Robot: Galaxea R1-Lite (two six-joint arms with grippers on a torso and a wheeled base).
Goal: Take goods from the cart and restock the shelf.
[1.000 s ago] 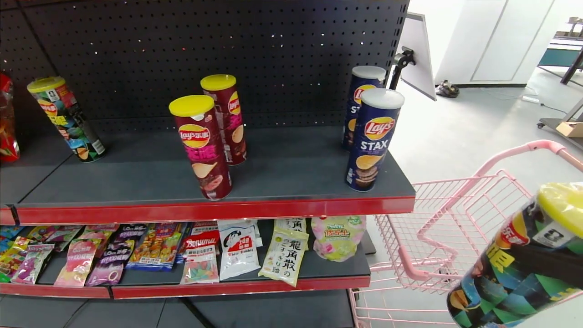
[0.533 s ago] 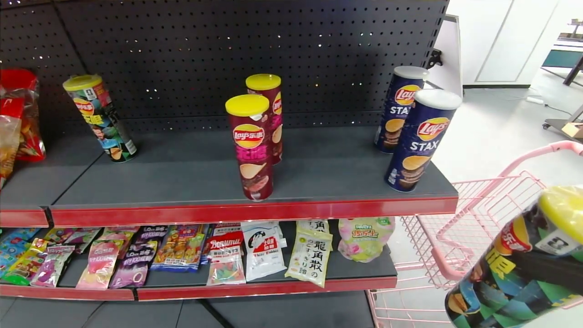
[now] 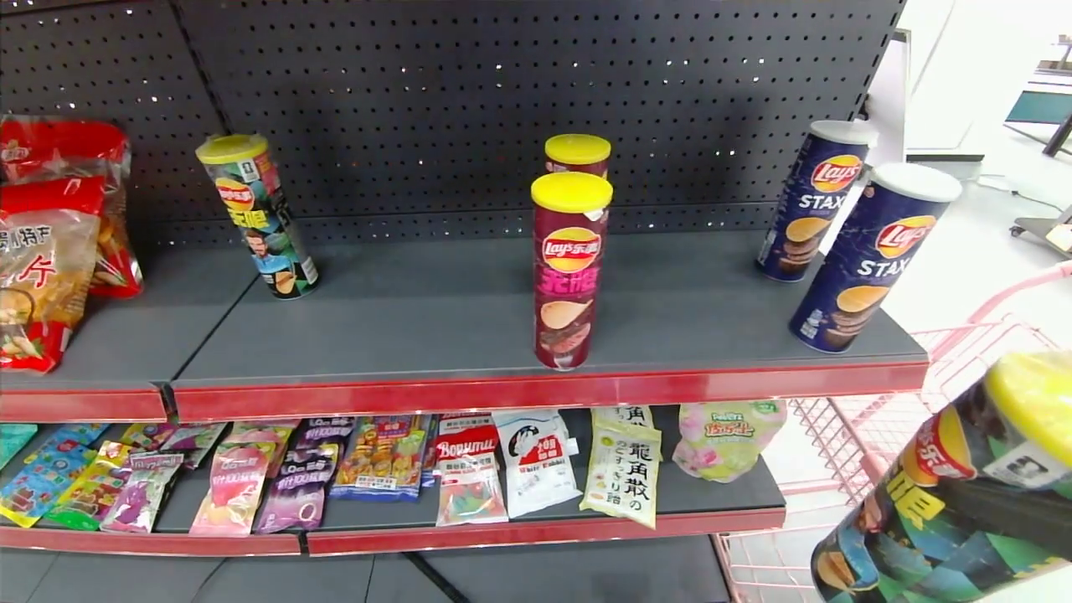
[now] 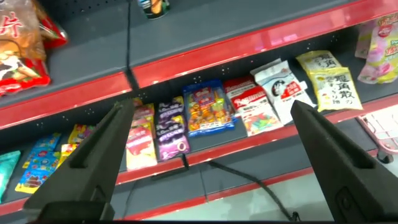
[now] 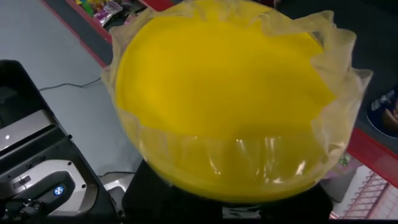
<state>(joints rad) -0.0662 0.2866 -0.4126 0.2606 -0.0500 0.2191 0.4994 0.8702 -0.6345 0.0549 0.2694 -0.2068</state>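
Head view shows tilted chip can (image 3: pixel 946 494) near pink cart (image 3: pixel 1017 289).

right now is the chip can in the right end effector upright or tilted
Tilted: the green chip can leans in the head view, yellow lid up to the right, base lower left.
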